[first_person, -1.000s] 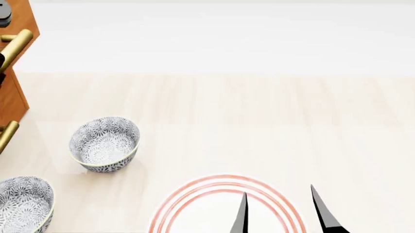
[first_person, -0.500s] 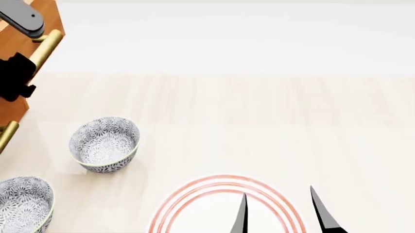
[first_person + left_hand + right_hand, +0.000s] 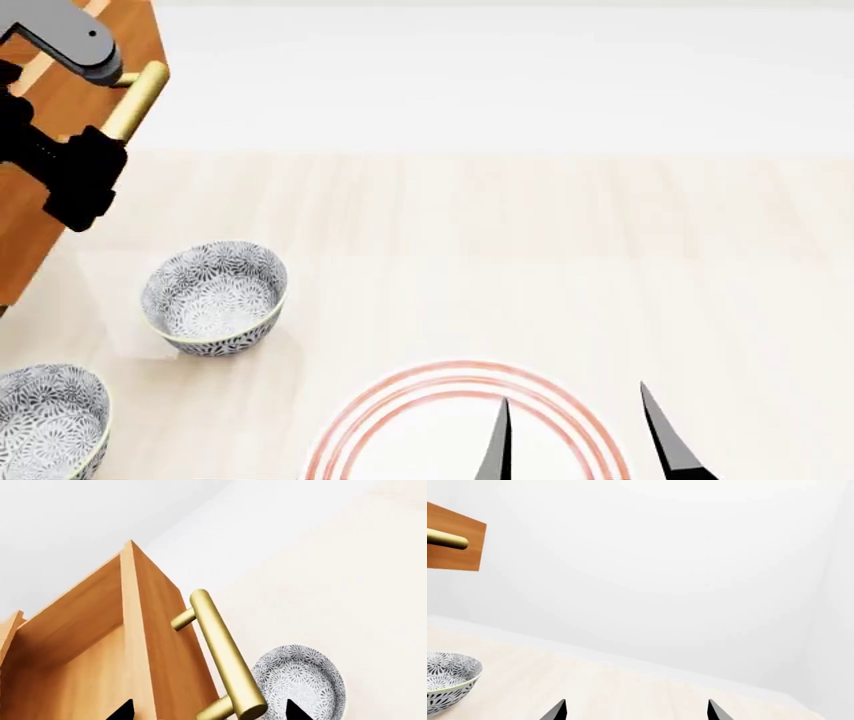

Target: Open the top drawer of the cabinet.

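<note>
We hold our left gripper (image 3: 207, 711) raised, 2 fingertips spread apart | our right gripper (image 3: 581, 435) low, jaws parted, nothing between them.

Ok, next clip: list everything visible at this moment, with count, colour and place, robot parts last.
cabinet: one, orange-brown wood, far left of the head view.
top drawer: one, orange-brown front, pulled out so its inside shows in the left wrist view.
handle: one, brass bar on two posts, on the drawer front.
bowls: two, white with grey floral pattern, one below the cabinet in the head view, one at the lower left corner.
plate: one, white with red rings, bottom centre.
table: one, pale wood.
left gripper: black fingertips either side of the handle; closure unclear.
right gripper: black, open, over the plate.
</note>
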### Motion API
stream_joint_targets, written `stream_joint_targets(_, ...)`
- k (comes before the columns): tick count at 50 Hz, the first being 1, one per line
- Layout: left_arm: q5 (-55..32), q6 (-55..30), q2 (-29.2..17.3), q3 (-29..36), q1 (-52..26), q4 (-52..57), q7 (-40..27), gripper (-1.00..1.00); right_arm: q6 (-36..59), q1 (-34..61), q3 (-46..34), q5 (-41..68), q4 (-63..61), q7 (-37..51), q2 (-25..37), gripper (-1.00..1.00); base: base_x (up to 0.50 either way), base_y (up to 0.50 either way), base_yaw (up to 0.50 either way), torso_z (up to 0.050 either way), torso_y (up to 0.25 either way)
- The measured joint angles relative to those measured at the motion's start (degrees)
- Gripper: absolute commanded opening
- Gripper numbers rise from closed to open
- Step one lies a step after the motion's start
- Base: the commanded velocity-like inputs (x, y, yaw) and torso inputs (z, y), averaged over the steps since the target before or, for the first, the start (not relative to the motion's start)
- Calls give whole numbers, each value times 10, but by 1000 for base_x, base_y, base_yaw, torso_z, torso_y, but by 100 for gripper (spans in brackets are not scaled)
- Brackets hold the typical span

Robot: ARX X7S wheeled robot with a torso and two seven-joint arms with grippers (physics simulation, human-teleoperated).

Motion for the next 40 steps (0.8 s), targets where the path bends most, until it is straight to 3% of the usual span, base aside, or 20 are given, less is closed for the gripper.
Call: stream_joint_targets(40, -7, -103, 21, 22, 12, 95, 81, 100, -3, -2, -4, 1, 0, 5, 6, 100, 0, 0, 0, -1, 0)
